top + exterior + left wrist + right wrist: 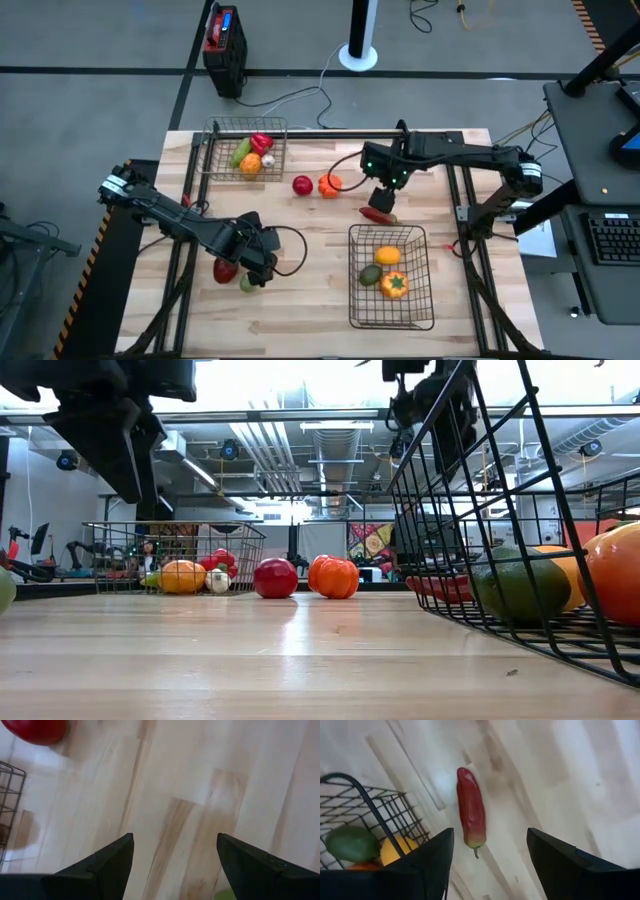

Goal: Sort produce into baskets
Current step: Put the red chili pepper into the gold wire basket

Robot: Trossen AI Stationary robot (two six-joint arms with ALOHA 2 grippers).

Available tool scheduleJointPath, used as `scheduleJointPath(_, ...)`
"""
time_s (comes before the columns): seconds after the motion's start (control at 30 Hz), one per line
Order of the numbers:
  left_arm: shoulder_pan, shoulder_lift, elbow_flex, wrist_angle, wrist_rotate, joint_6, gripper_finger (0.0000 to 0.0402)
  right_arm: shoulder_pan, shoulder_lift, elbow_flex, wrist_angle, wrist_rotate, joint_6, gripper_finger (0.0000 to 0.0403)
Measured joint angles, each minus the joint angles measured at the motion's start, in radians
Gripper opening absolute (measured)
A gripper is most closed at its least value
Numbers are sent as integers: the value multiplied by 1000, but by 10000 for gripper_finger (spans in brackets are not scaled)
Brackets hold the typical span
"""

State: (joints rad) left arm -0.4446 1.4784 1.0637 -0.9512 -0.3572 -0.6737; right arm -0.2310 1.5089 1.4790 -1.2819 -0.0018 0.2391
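The smaller basket [245, 150] at the far left holds red, green, orange and white produce. The larger basket [390, 275] at the near right holds a yellow, a green and an orange piece. A red round piece [302, 185] and an orange one [330, 185] lie loose mid-table. A red chili [470, 815] lies flat just beyond the larger basket, and my right gripper [490, 830] hangs open above it, touching nothing. My left gripper [175, 837] stands open over bare wood at the near left, beside a red piece [225, 268] and a green one [247, 284].
Black cables [300, 240] trail across the table near the left arm and a black rail runs along the far edge. A black box [224, 45] and a white post base [358, 55] stand on the floor beyond the table. Bare wood lies between the two baskets.
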Motion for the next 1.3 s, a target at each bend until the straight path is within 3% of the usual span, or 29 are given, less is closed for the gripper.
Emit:
scheduleJointPath(0.4,0,0,0,1,-3,-2,266,1,0,-247,221,-7,-49,270)
scheduleJointPath(0.6,0,0,0,1,-3,-2,266,1,0,-293,246,-8,-46,271)
scheduleJointPath(0.7,0,0,0,2,-3,-2,266,-4,0,-302,256,-7,40,267)
scheduleJointPath(0.83,0,0,0,7,-3,-2,266,-36,0,-327,282,-5,357,254)
scheduleJointPath(0.9,0,-1,0,7,-3,-2,266,-43,0,-338,276,-9,434,248)
scheduleJointPath(1.3,0,-1,0,8,-29,7,266,-44,1,-374,357,-53,422,266)
